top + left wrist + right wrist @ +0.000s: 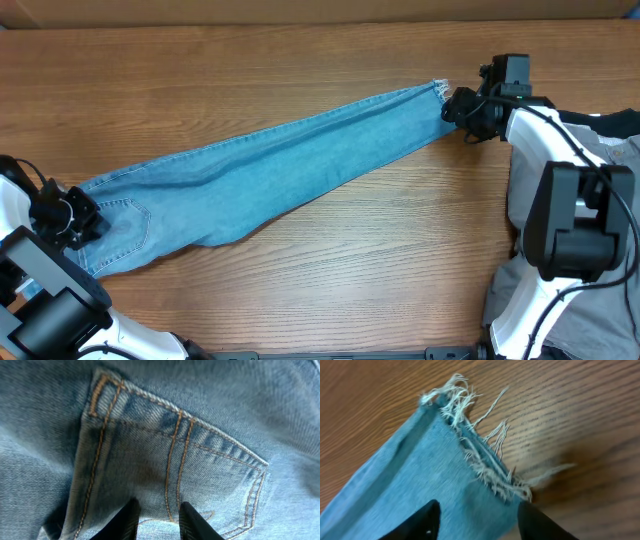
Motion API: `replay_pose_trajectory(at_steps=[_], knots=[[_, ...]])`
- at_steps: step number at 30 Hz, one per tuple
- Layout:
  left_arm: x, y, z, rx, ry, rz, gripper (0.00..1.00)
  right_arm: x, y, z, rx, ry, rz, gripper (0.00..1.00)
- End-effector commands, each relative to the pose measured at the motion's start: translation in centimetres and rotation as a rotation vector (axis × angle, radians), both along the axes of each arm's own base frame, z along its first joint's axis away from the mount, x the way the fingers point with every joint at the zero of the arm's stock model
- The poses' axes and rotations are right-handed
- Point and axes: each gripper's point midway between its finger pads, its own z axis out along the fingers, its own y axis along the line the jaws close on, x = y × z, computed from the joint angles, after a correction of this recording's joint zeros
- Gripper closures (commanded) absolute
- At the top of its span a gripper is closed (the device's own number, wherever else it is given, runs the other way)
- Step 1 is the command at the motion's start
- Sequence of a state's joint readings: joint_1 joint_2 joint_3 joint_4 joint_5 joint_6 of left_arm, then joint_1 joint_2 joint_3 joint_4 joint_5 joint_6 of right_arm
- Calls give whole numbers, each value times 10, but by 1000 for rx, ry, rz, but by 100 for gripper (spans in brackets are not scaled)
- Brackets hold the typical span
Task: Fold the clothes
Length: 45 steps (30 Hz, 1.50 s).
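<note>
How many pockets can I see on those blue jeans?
1: a stitched back pocket at the waist end of the light blue denim jeans, lower left in the overhead view. Another may be hidden underneath.

Overhead, the left gripper (88, 220) hides part of the jeans' (270, 170) waist end, and we cannot tell whether it pinches denim. From the left wrist, the picture's bottom edge cuts off its fingers (131, 522) and the pocket's (165, 460) lower corner. From the right wrist, the right gripper's (477, 507) fingers (427, 522) are cut likewise, the jeans run off lower left, and the table (580, 435) beyond the hem is blurred.
</note>
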<state>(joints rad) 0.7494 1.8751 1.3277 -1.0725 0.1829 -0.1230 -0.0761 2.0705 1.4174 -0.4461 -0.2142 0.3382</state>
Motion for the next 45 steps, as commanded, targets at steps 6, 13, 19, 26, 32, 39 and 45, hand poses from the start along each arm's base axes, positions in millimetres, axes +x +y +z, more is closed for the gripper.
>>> replay_pose_trajectory(at_steps=[6, 13, 19, 26, 32, 39, 45], knots=[[-3, 3, -5, 14, 16, -21, 67, 1, 6, -30, 13, 30, 16, 50], [-3, 3, -5, 13, 17, -21, 65, 5, 6, -33, 14, 27, 17, 92], [-4, 5, -5, 23, 21, -22, 64, 11, -6, 11, -20, -17, 44, 96], [-2, 8, -5, 38, 13, -23, 60, 6, -33, 41, -159, -30, -16, 96], [-3, 10, -6, 47, 21, -24, 57, 0, -49, 36, -240, 8, -62, 96], [-4, 12, -6, 59, 28, -24, 50, 0, -49, 33, -234, 4, -61, 31], [-4, 12, -6, 59, 28, -35, 49, 1, -46, 1, -178, 46, -33, 31]])
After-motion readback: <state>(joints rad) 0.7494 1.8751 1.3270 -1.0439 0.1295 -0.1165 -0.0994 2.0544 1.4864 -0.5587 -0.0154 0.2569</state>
